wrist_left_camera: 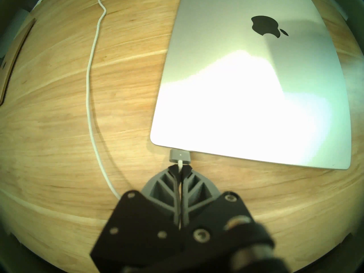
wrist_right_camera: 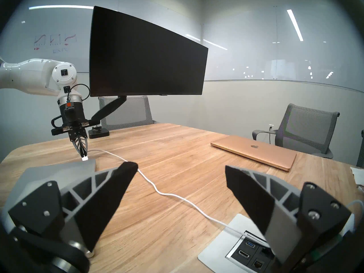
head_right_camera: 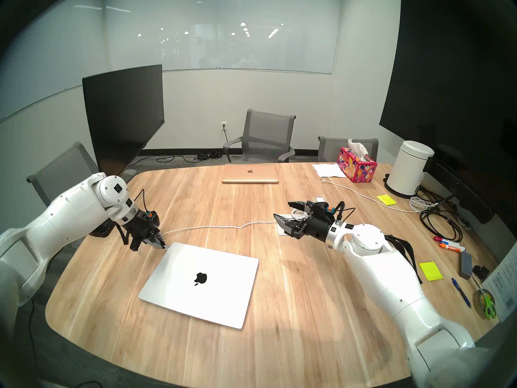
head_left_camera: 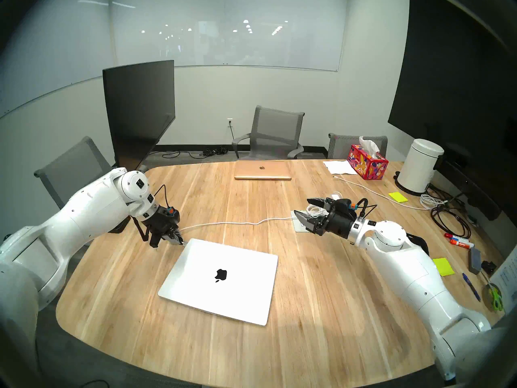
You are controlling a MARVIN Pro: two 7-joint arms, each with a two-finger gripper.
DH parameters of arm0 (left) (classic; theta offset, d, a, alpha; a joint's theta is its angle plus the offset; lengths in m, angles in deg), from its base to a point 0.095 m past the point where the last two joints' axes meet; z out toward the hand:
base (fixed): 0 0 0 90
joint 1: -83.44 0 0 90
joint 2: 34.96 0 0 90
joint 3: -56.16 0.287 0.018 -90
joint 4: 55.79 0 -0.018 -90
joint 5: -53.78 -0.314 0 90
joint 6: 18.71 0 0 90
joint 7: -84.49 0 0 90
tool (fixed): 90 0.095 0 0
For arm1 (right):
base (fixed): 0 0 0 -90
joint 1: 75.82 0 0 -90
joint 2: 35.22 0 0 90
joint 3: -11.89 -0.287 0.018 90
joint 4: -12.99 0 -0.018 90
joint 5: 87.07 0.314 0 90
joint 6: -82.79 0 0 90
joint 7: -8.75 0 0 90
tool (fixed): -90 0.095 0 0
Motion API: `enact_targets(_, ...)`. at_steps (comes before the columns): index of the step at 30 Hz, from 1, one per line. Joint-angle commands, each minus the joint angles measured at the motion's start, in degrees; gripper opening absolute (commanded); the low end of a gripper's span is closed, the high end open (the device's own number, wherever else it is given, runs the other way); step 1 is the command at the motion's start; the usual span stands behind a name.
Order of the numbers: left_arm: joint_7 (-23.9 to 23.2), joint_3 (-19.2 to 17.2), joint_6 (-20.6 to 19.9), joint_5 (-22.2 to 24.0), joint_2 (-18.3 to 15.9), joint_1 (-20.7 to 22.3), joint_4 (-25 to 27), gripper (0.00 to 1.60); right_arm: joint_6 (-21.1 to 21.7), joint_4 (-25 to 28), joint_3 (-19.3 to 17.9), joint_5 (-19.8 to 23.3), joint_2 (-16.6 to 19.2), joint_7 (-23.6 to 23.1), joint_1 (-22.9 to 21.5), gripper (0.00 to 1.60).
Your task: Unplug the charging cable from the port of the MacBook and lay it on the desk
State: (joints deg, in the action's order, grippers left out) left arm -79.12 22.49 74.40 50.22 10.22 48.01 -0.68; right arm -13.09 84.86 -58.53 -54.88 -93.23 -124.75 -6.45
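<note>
Clenched, my left gripper (wrist_left_camera: 180, 166) pinches the charging cable (wrist_left_camera: 91, 101) just behind its plug (wrist_left_camera: 180, 155), which sits at the MacBook (wrist_left_camera: 256, 93) edge on the desk (wrist_left_camera: 49, 148); whether it is seated in the port is unclear. Right gripper (wrist_right_camera: 181, 175): spread, empty. Lid marking: black apple logo (wrist_left_camera: 266, 26).

The desk (head_left_camera: 307, 281) is streaky light wood with a smooth, faintly satin finish, the MacBook (head_left_camera: 223, 283) smooth silvery metal that glares under the light, its cable (head_left_camera: 232, 223) smooth white plastic, and the gripper fingers (wrist_right_camera: 110, 189) matt black pads on ribbed grey plastic.
</note>
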Motion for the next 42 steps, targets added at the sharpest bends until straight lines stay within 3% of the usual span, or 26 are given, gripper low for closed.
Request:
enact_targets(1,0.3,-1.0,-0.4,0.6,-1.2,0.5,2.5,0.00,0.1,1.0,-0.4,0.2,0.1,0.1,-0.8,1.60)
enact_targets(12,2.2,-2.1,-2.1,2.4,-2.1,-1.2,4.4,0.00,0.1,1.0,-0.4,0.2,0.1,0.1,-0.7,1.60)
enact_targets(17,7.0,-3.7,-4.8,4.2,-1.5,-3.2,5.1,0.00,0.1,0.9,-0.4,0.2,0.1,0.1,-0.8,1.60)
enact_targets(26,11.9,-3.9,-6.0,4.0,1.5,-3.6,2.4,0.00,0.1,0.9,-0.4,0.2,0.1,0.1,-0.8,1.60)
enact_targets(42,13.7,-3.3,-6.2,1.4,6.3,-0.2,-3.8,0.00,0.1,0.9,-0.4,0.2,0.0,0.0,-0.8,1.60)
